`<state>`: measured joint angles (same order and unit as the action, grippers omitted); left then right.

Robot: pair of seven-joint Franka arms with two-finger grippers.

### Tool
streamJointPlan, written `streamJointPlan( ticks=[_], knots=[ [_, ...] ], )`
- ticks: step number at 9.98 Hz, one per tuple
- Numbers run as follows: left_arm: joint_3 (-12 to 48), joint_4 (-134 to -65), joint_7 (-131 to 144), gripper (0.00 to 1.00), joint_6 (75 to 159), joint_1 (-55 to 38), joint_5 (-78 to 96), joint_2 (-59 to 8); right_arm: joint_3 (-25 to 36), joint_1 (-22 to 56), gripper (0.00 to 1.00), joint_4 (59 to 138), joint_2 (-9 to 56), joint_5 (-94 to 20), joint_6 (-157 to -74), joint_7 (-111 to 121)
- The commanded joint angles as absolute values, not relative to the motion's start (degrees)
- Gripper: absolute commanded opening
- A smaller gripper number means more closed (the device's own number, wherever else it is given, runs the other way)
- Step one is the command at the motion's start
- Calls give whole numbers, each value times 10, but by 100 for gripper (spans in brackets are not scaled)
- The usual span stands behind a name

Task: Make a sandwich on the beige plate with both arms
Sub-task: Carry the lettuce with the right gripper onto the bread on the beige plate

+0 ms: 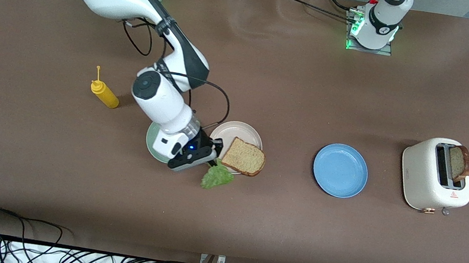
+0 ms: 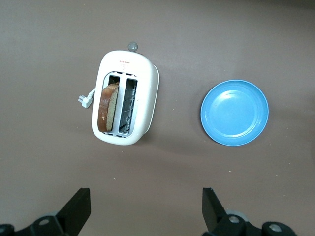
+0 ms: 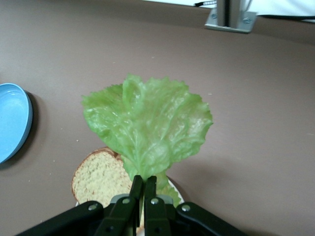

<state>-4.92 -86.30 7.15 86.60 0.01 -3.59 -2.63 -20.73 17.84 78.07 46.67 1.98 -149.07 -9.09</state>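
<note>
My right gripper (image 3: 143, 183) pinches the lettuce (image 3: 147, 125) over the bread slice (image 1: 244, 156) on the beige plate (image 1: 234, 130); my left gripper (image 2: 145, 206) waits, fingers spread, above the toaster (image 2: 125, 97).

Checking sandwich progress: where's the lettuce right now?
The lettuce leaf hangs pinched in the right pincer, beside the bread slice on the beige plate.

My front camera looks down on the whole table from high across it. My left wrist camera hangs high over the toaster (image 2: 125, 98) and blue plate (image 2: 235, 112); my right wrist camera sits close, catching that plate's edge.
</note>
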Motion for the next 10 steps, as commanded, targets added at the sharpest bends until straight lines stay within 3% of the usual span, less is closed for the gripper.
streamJointPlan(
  ticks=[1,9,10],
  knots=[
    [-47,-854,69,100,856,4,-30,-25,-208,196,0,755,492,23,-1502,-83],
    [-47,-854,69,100,856,4,-30,-26,-207,239,0,758,535,25,-1503,-31],
    [-48,-854,69,100,856,4,-30,-26,-206,243,52,757,536,26,-1504,-32]
  ],
)
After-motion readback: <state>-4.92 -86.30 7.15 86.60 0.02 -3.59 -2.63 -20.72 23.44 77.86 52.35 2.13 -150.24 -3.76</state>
